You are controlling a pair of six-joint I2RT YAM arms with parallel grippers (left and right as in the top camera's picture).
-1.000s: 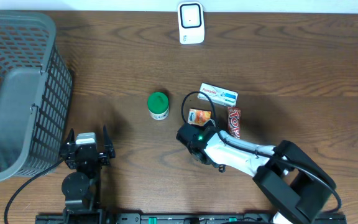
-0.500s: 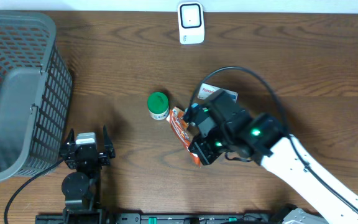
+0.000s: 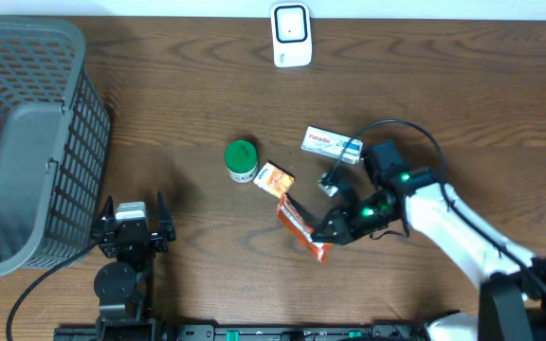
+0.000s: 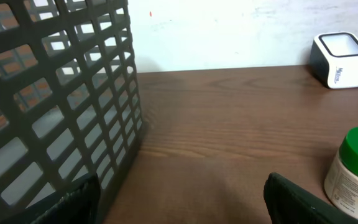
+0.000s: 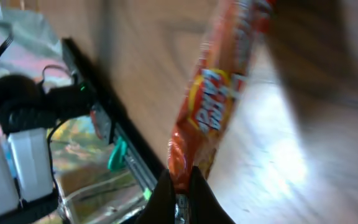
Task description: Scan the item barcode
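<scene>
One long crinkly orange foil packet is over the front-centre of the wood-grain table, its end pinched by the right gripper. Left gripper has its fingers spread beside the grey mesh basket. Nearby are a round green-lidded jar, a small orange box and a flat white carton. The boxy white scanner is well apart.

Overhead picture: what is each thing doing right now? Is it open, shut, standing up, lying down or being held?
Orange snack packet: pinched at one end by the right end effector.
Right end effector: shut on the packet.
Left end effector: open, holding nothing.
Green-lidded jar: upright, lid on.
Small orange box: lying beside the jar.
White box: lying flat.
Scanner: standing at the table's far edge.
Basket: upright, open-topped.
</scene>
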